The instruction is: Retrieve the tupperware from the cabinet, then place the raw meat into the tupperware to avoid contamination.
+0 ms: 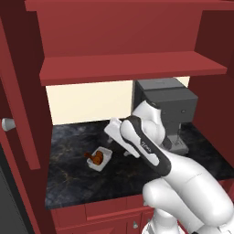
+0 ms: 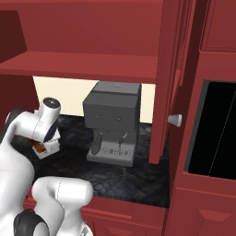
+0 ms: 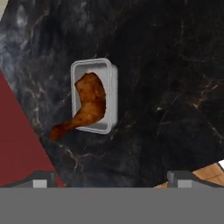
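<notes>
Sitting on the dark counter point(image 1: 137, 178) at centre left of the left base view, the tub point(image 1: 101, 159) is already out of the cabinet point(image 1: 132, 68), and the meat point(image 1: 95, 158) is lying in it, so both steps are looking done. In the hand view, the meat's thick end is resting inside the tub at upper left of centre, while its thin end is sticking out over the rim onto the counter; that overhang may be the one thing left to tidy. The gripper point(image 3: 112, 177) is hovering above with jaws spread wide, holding nothing, its tips showing at the lower corners of the hand view. Counting: one tub, one piece of meat, one grey machine point(image 2: 113, 122), one open cabinet.
</notes>
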Robot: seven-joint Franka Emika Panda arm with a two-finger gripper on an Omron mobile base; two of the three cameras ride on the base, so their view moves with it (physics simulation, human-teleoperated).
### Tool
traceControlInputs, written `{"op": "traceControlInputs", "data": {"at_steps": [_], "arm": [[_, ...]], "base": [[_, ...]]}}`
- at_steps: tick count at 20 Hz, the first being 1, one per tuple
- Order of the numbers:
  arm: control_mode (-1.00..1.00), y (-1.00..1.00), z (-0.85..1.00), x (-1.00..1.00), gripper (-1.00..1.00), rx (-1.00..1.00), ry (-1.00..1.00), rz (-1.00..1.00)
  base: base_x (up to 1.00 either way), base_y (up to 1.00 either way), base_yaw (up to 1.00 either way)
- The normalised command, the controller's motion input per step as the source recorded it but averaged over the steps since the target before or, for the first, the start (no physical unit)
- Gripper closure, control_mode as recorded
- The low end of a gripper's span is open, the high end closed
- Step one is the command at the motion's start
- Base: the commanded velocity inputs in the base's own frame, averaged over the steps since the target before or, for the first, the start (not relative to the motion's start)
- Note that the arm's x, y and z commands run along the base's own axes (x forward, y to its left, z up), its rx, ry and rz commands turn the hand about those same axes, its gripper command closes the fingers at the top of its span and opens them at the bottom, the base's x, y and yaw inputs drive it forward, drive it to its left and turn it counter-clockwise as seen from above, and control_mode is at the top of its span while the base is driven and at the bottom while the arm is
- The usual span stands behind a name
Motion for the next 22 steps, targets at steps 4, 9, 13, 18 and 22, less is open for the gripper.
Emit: {"op": "traceControlInputs", "data": {"at_steps": [4,9,13,18,22], "arm": [[-1.0,-0.1,-0.11,-0.14,-1.0,-0.23,-0.14,0.43],[-1.0,-0.16,-0.04,-0.19,-1.0,-0.22,-0.13,0.42],[-1.0,-0.19,0.11,-0.27,-1.0,-0.25,-0.1,0.37],[-1.0,-0.06,0.05,-0.62,-1.0,-0.2,-0.12,0.12],[-1.0,-0.06,0.02,-0.74,-1.0,-0.08,-0.19,0.0]], "base": [[0.0,0.0,0.0],[0.0,0.0,0.0],[0.0,0.0,0.0],[0.0,0.0,0.0],[0.0,0.0,0.0]]}}
